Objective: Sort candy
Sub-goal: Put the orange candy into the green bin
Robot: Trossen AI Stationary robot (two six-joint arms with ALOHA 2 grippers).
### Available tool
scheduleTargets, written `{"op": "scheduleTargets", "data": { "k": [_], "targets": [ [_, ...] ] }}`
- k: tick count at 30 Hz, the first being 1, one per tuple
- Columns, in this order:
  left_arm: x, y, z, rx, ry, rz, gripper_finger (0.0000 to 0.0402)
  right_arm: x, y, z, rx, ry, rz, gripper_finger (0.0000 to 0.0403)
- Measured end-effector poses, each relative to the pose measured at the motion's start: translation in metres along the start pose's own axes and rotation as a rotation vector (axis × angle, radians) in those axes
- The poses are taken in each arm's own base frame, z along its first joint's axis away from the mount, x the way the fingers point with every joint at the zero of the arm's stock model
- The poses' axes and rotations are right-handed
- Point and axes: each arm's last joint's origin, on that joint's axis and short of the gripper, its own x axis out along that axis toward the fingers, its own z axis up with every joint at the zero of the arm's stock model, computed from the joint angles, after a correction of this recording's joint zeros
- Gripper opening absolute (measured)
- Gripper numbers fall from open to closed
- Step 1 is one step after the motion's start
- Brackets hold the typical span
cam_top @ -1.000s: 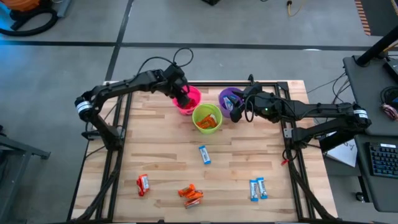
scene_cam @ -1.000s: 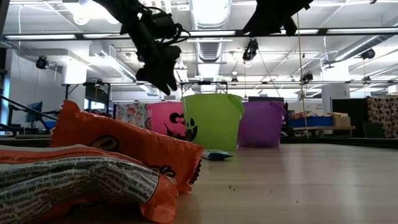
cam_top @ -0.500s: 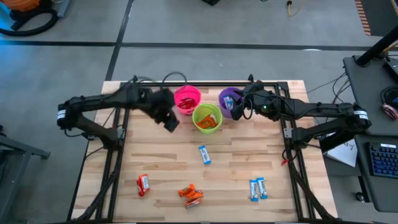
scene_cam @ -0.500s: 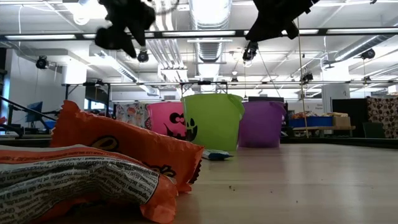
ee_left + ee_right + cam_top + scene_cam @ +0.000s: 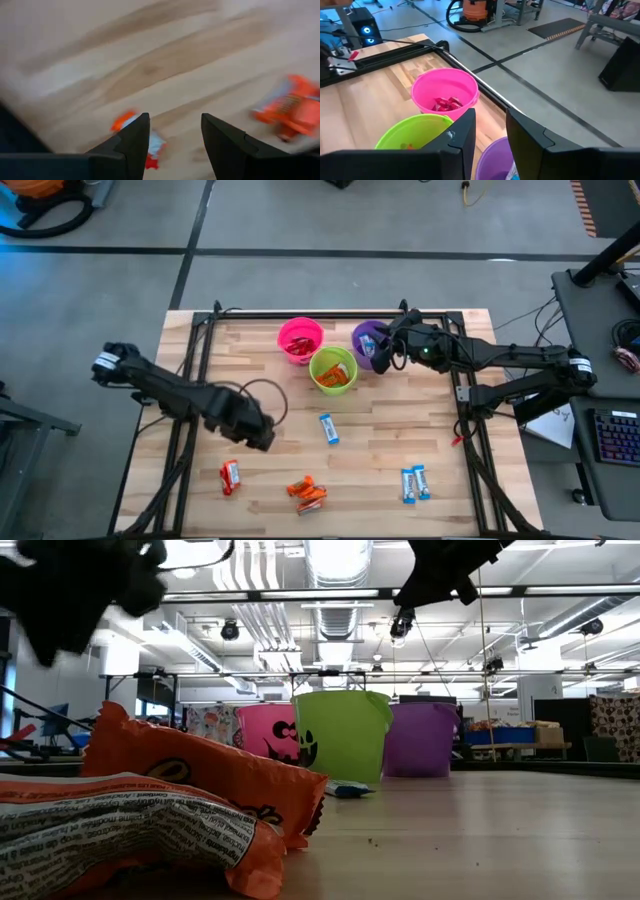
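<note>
Wrapped candies lie flat on the wooden table: a red one (image 5: 230,476), orange ones (image 5: 306,493), one blue-and-white (image 5: 328,428) and a blue-and-white pair (image 5: 413,483). My left gripper (image 5: 256,436) hovers open just far-right of the red candy (image 5: 131,124), which shows past its fingertips (image 5: 172,127); the orange candies (image 5: 291,107) lie farther off. My right gripper (image 5: 380,352) waits open (image 5: 490,125) over the purple cup (image 5: 368,337). The pink cup (image 5: 445,92) holds red candies (image 5: 447,104), and the green cup (image 5: 333,370) holds orange ones.
The three cups stand close together at the table's far middle, seen upright in a row in the low view (image 5: 340,735). Orange candies (image 5: 180,800) fill that view's foreground. A metal frame (image 5: 190,420) runs along the table's left and right sides.
My left gripper has swung away from above the pink cup toward the table's near edge and slightly left, coming down over the bare wood beside the red candy. My right arm has kept still.
</note>
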Motion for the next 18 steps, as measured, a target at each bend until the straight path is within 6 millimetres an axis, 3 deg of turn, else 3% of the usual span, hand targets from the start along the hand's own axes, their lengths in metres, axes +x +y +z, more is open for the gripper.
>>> {"op": "scheduleTargets", "data": {
  "k": [8,18],
  "targets": [
    [0.048,0.012,-0.014,-0.081,0.076,0.104,0.0163,0.0,0.001,0.0,0.0,0.004,0.02,0.0102],
    [0.083,0.015,-0.024,-0.119,0.165,0.293,0.0166,0.0,0.002,0.0,0.025,0.011,0.065,0.0098]
  ]
}}
